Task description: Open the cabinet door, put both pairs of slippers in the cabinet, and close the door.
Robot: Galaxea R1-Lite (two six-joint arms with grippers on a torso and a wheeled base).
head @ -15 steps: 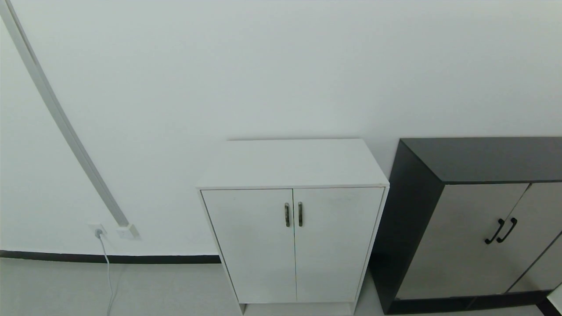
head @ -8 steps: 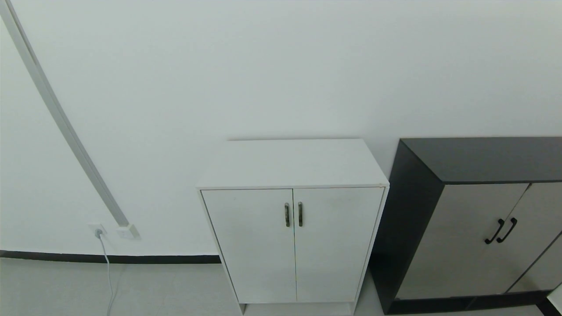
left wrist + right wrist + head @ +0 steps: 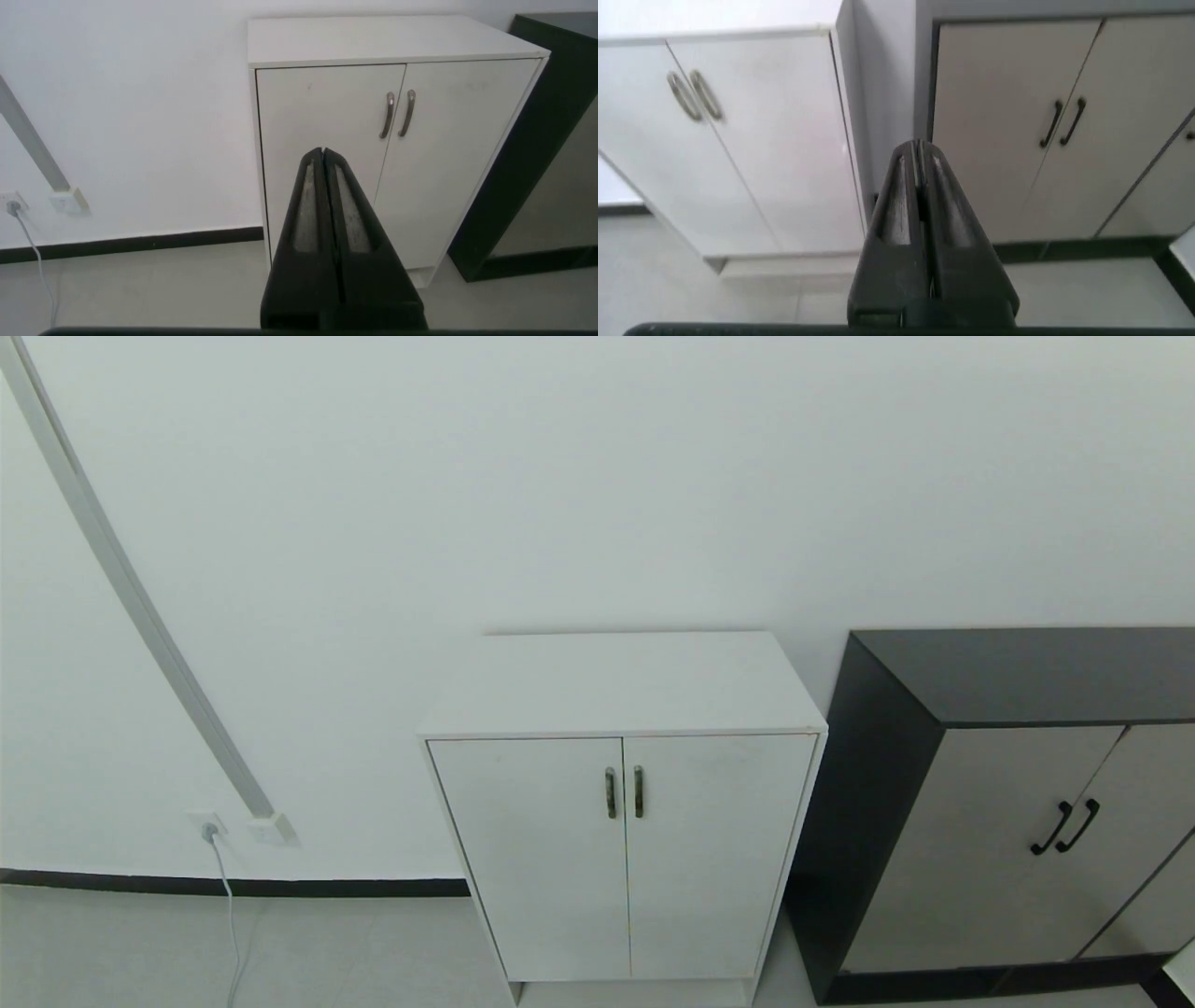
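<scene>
Against wall, white cabinet, doors closed

A white cabinet stands against a pale wall. Its two white doors are shut, with two upright metal handles side by side at the middle seam. Just to its right stands a black cabinet with grey doors and curved black handles. To the left, a plug sits in a wall socket, and its white cable drops to the grey floor.
</scene>
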